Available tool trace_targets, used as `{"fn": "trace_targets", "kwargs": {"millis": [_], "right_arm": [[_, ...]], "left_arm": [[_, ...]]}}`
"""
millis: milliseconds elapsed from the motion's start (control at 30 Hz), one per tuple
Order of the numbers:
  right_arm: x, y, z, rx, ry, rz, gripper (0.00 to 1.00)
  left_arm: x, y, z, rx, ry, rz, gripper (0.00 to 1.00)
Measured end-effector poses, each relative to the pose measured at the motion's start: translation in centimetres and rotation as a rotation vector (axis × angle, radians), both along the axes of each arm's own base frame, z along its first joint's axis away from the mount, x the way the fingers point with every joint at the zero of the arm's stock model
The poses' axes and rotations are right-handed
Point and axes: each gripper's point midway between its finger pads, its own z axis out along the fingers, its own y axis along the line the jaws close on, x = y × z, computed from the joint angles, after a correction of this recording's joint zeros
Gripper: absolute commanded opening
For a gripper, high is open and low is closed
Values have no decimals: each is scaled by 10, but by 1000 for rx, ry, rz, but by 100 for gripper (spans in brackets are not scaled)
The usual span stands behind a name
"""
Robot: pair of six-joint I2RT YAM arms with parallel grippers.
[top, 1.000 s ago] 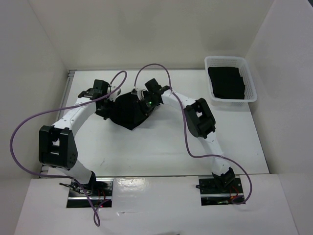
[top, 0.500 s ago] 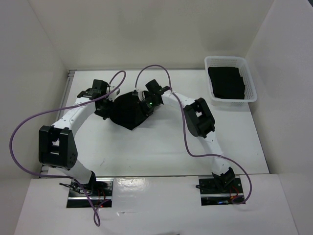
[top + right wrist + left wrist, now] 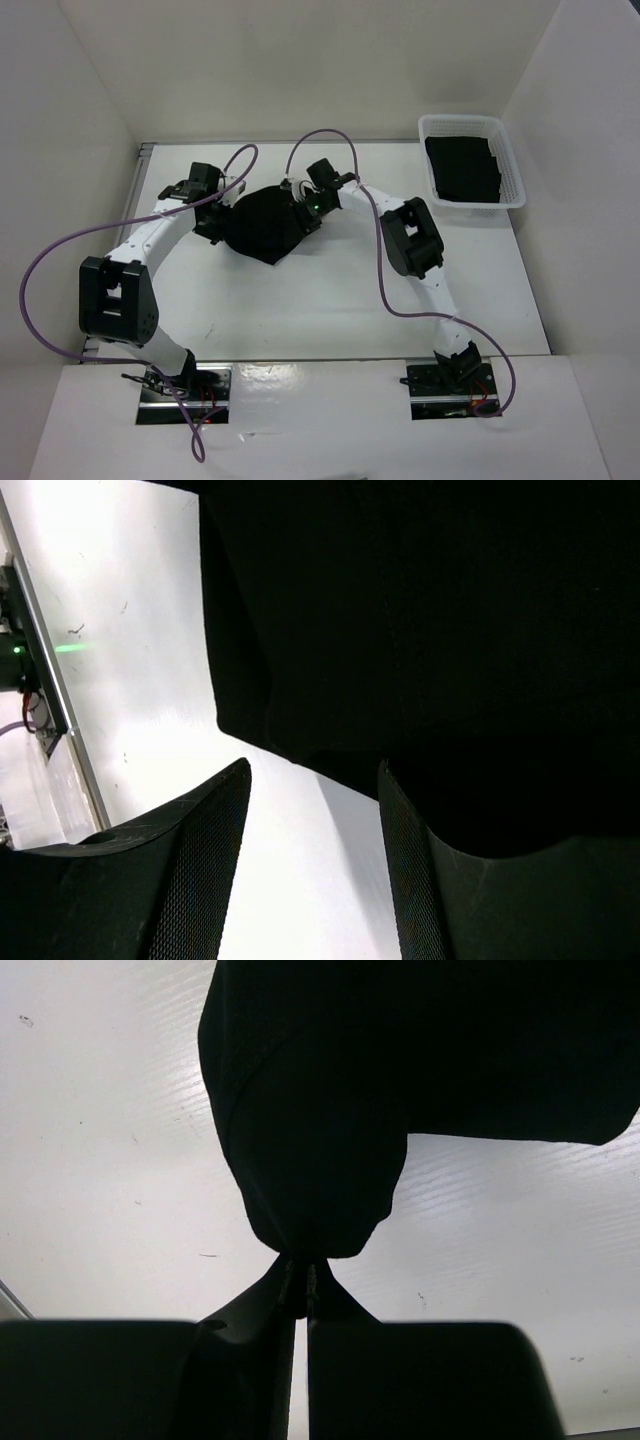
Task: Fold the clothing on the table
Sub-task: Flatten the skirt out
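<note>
Pinching the clothing [image 3: 310, 1110] with left hand [image 3: 300, 1275], right hand [image 3: 312, 772] spread.

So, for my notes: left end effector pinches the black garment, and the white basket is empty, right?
No. The top external view shows the basket holding folded black cloth. The left end effector does pinch the black garment.

Plain black clothing [image 3: 262, 225], white table [image 3: 330, 290]
</note>
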Motion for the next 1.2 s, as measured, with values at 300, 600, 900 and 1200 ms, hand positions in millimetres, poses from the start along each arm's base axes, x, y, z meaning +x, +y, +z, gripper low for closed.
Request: {"fn": "trace_targets", "kwargs": {"millis": [300, 600, 900, 1200], "right_arm": [[-1, 6, -1, 31, 21, 20, 58], [2, 11, -2, 53, 36, 29, 54], [9, 20, -5, 63, 36, 33, 33], [6, 27, -5, 50, 36, 39, 0]], "left_arm": [[0, 0, 0, 0, 0, 0, 0], [0, 0, 0, 1, 0, 1, 0], [0, 0, -2, 1, 6, 1, 0], [0, 0, -2, 1, 8, 0, 0]]}}
